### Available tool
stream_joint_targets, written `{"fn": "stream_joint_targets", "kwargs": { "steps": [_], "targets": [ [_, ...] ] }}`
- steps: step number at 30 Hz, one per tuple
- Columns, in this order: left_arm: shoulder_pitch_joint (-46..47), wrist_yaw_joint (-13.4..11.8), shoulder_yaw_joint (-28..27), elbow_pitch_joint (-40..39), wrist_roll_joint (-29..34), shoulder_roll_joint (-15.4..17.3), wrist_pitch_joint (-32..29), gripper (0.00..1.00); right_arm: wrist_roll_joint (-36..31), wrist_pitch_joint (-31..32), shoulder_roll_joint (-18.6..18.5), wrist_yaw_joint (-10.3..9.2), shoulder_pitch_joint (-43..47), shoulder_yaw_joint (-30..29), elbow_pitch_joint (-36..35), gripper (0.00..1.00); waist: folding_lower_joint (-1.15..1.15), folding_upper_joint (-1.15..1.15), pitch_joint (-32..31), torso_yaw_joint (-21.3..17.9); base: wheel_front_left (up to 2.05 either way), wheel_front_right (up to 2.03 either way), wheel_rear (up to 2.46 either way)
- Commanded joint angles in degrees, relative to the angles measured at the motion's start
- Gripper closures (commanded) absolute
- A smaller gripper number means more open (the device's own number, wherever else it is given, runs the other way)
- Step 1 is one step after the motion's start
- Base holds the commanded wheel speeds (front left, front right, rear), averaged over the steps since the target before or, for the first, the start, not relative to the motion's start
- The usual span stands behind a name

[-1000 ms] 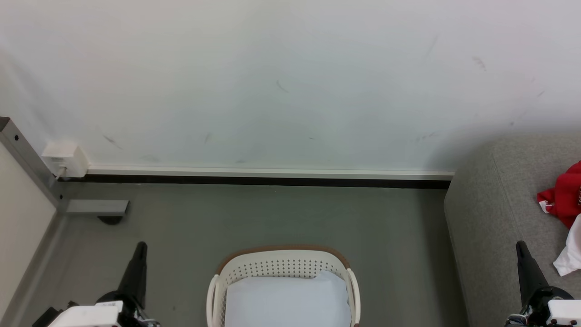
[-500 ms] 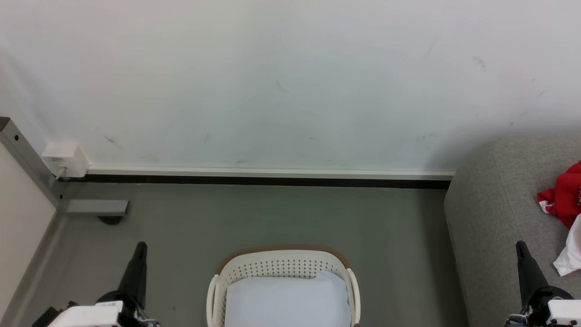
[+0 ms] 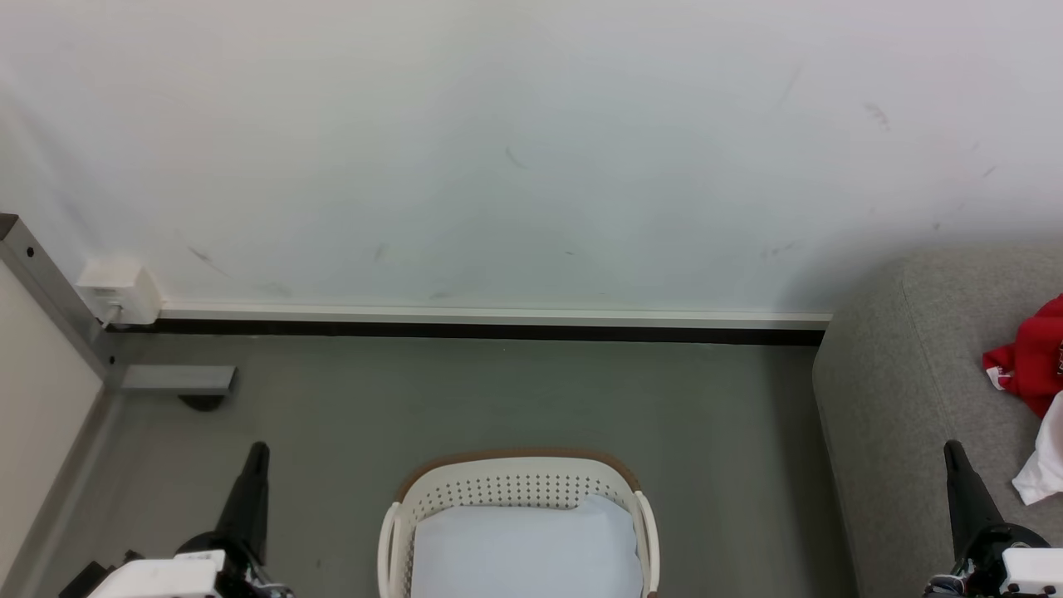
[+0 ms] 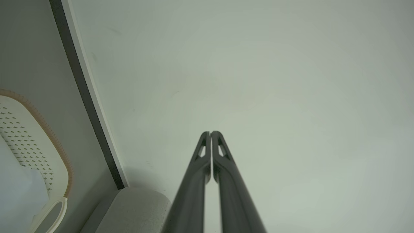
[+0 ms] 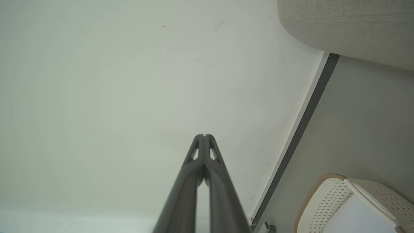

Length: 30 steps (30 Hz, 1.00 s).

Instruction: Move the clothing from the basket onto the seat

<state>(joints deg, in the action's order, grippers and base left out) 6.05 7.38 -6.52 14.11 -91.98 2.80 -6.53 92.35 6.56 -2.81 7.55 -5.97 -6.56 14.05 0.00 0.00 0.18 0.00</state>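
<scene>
In the head view, the basket (image 3: 515, 459) stands on the floor (image 3: 498, 390) before the wall (image 3: 531, 166), with a pale sheet (image 3: 527, 548) lying in it. The red clothing (image 3: 1034, 365) lies on the sofa (image 3: 905, 399) at the right, well apart from the basket, with white fabric (image 3: 1042, 473) just below it. The print at the clothing's edge is too small to read. The left fingers (image 3: 249, 498) rise at the lower left over the floor, the right fingers (image 3: 963, 498) at the lower right against the sofa. In the left wrist view, the left fingers are pressed together, tips touching, holding nothing and pointed at the wall. Basket, sheet and a sofa corner sit to the left. In the right wrist view, the right fingers are likewise closed and empty, facing the wall, with the sofa at upper right and the basket at lower right.
</scene>
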Motion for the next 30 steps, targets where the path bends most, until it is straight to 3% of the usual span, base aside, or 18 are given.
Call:
{"fn": "stream_joint_targets", "kwargs": {
  "steps": [1, 30],
  "targets": [
    [0.4, 0.3, -0.1, -0.1, -0.8, 0.1, -0.2, 1.00, 0.1, 0.2, -0.1, -0.12, -0.4, -0.2, -0.1, 1.00, 0.00, 0.00, 0.0, 0.0, 0.00, 0.00, 0.00],
    [0.4, 0.3, -0.1, -0.1, -0.8, 0.1, -0.2, 1.00, 0.1, 0.1, -0.1, -0.12, -0.4, -0.2, -0.1, 1.00, 0.00, 0.00, 0.0, 0.0, 0.00, 0.00, 0.00]
  ]
}}
